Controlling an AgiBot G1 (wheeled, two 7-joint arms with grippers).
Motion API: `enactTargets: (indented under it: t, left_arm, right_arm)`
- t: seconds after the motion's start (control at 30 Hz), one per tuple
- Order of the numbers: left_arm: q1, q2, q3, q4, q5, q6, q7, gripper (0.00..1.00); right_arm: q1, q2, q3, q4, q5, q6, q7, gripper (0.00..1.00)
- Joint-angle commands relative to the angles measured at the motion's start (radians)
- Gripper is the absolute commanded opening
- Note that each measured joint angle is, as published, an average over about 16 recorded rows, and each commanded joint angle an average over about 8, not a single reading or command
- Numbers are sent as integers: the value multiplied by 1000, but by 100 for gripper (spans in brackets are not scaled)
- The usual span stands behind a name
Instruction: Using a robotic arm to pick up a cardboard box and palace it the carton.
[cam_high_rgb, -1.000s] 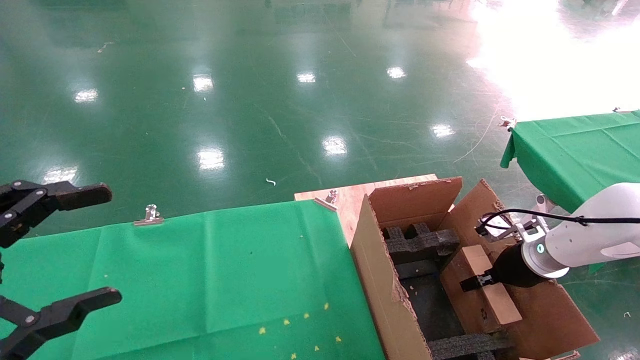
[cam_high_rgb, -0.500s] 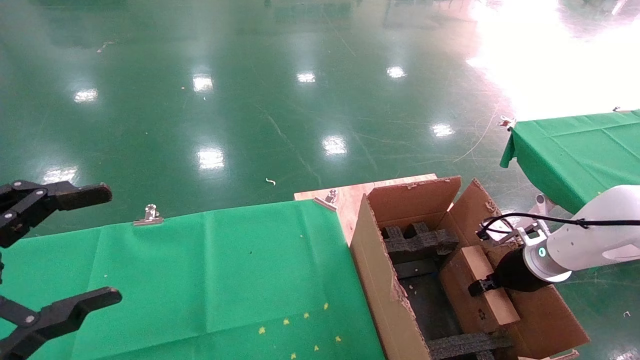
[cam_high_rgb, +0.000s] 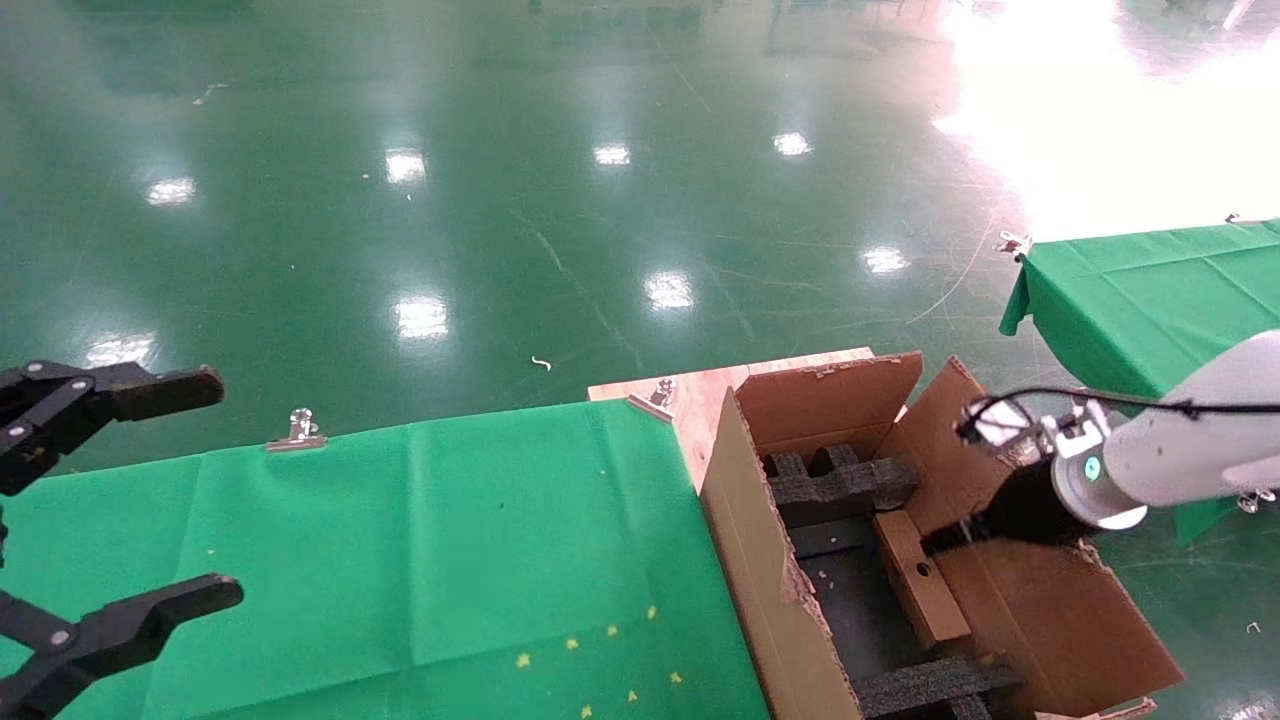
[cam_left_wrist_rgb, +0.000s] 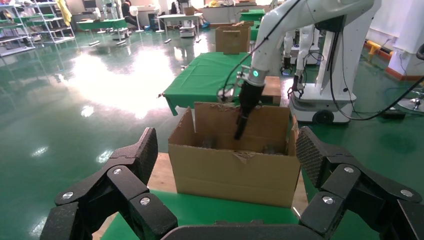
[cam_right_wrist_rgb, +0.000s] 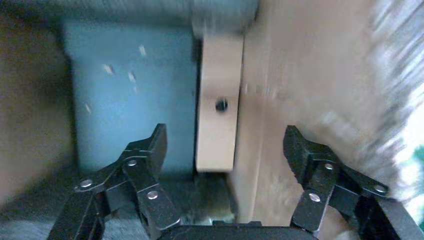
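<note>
The cardboard box (cam_high_rgb: 918, 577) now stands on edge inside the carton (cam_high_rgb: 762, 560), against the inner face of the wall on the robot's right, with its narrow top edge and a small dark hole facing up. Half a second earlier it sat higher and showed its broad face, with the right gripper clamped across it; it has since dropped into the slot between the black foam inserts (cam_high_rgb: 838, 482) at the far and near ends. In the right wrist view the box (cam_right_wrist_rgb: 218, 102) lies clear below the right gripper (cam_right_wrist_rgb: 225, 145), whose fingers (cam_right_wrist_rgb: 145, 155) are spread wide to either side of it and touch nothing, so the release has been made. In the head view the robotic arm (cam_high_rgb: 1180, 450) has lifted a little, and its black wrist hangs over the carton's right wall, above the box.

This suggests the placing step is essentially done: the box is in the carton and free of the claw. What is left appears to be drawing the arm up and out without catching the tall flap.

The left gripper (cam_high_rgb: 100, 500) is parked over the green-covered table (cam_high_rgb: 420, 540), well apart from the carton, its fingers wide open and empty
</note>
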Motion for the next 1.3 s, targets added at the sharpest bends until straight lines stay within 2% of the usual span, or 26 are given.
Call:
enactTargets:
  t: [0.03,0.2,0.4,0.63,0.73,0.83,1.1,1.3]
  left_arm:
    - [0,0,0,0,0,0,0,100]
    - [0,0,0,0,0,0,0,100]
    - [0,0,0,0,0,0,0,100]
    - [0,0,0,0,0,0,0,100]
    - [0,0,0,0,0,0,0,100]
    - [0,0,0,0,0,0,0,100]
    - [0,0,0,0,0,0,0,100]
    - [0,0,0,0,0,0,0,100]
  right_arm:
    - [20,3,6,4,-1,1,1,100]
    - [125,24,60,68,47,-39,-42,100]
    - [228,64,149,166,178,-147,-117,100]
    - [278,92,240,222,362,-299,-188,100]
    - [287,101,264,229,414,-339,-196,100]
    - [293,106,277,232,439,-360,-199,100]
    - [274,100,275,229,415,-341,-205,100]
    - [204,97,368,255,423,-362,-263,100]
